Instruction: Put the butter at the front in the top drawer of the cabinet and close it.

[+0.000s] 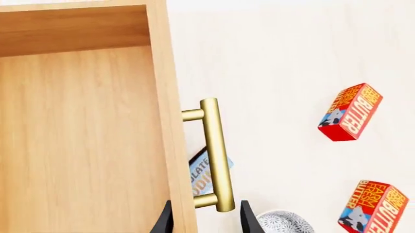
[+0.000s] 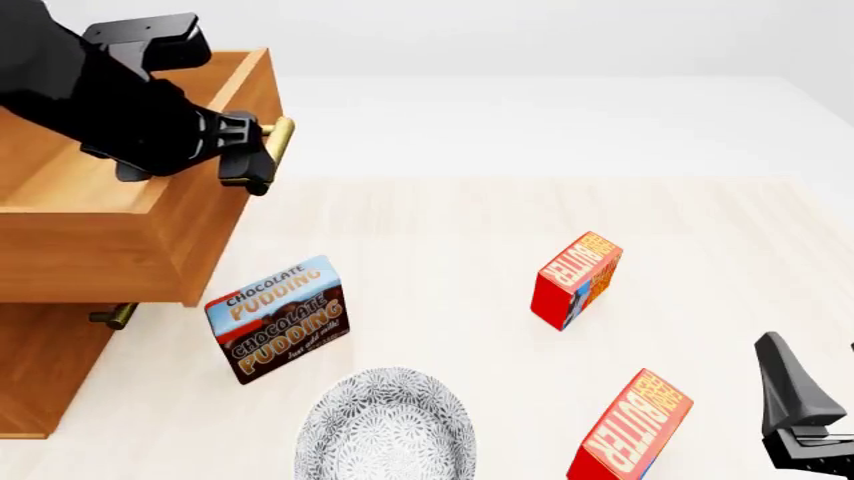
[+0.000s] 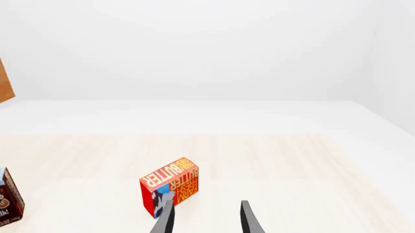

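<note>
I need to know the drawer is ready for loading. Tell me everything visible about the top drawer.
The top drawer is honey-brown wood, pulled well out of the cabinet and open, its inside showing nothing in it. A horizontal brass bar handle sits on its front. The left hand straddles that handle, fingers either side.

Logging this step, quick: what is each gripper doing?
Left gripper: open around the top drawer's handle.
Right gripper: open, holding nothing.
</note>
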Available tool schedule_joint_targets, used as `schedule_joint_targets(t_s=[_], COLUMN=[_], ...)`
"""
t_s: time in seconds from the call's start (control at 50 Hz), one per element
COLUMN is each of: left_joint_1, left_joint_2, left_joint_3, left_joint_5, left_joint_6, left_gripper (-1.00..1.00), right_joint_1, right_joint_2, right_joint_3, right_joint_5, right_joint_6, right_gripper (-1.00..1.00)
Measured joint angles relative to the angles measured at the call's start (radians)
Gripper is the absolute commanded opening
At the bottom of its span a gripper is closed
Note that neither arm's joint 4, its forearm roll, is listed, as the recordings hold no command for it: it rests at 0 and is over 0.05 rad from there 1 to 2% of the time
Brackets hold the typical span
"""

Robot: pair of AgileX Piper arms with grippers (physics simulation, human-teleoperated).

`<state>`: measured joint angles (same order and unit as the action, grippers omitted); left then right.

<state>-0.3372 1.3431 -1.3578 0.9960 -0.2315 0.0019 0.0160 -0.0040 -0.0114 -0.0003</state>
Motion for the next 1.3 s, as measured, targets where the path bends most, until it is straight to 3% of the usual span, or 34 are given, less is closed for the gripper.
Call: schedule_joint_targets(t_s=[0.24, 0.76, 1.3], left_joint_1=[-0.018, -0.028, -0.087], left_joint_2=[0.001, -0.005, -0.078], left_joint_3=[0.001, -0.082, -0.263], left_joint_5=[-0.003, 0.08, 0.166], left_joint_6=[-0.043, -0.041, 0.085], left_gripper=[1.0, 1.0, 1.0], right_joint_1=[0.0, 0.0, 0.0], right_joint_2=[0.0, 0.0, 0.0], right_joint_3=[0.0, 0.0, 0.0], right_joint_5=[0.0, 0.0, 0.0], right_joint_6=[0.0, 0.0, 0.0], right_gripper=[1.0, 1.0, 1.0])
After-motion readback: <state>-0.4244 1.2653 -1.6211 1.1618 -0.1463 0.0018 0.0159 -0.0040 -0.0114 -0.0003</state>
